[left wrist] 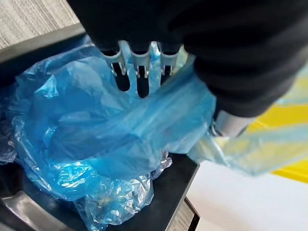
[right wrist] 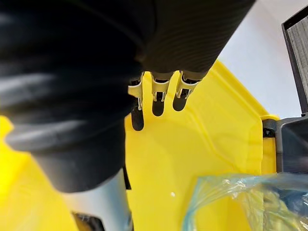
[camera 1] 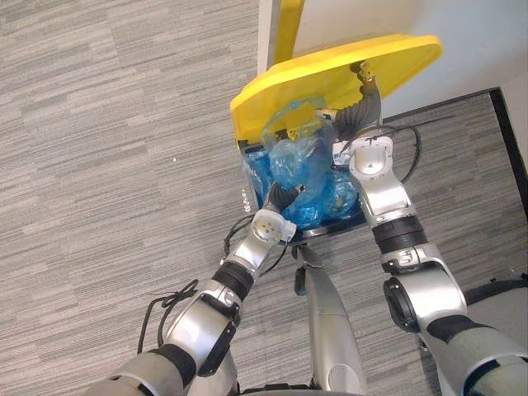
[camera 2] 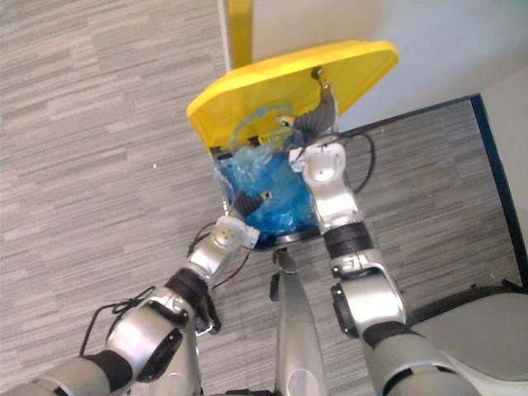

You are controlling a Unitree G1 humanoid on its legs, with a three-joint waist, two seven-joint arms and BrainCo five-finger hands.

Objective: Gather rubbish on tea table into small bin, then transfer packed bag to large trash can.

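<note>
Blue bag (camera 1: 301, 177) sits inside the large trash can (camera 1: 330, 229), your left hand (camera 1: 283, 198) on its plastic with a grip you cannot tell, your right hand (camera 1: 361, 107) propping the yellow lid (camera 1: 330, 70) on straight fingers held side by side; only release and lid closing seem left.

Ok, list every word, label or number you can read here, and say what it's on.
No text can be read in any view.
Yellow lid: plain, no print.
Blue bag: plain, no print.
Bin: small pale marks on its dark side wall, too small to read.
</note>
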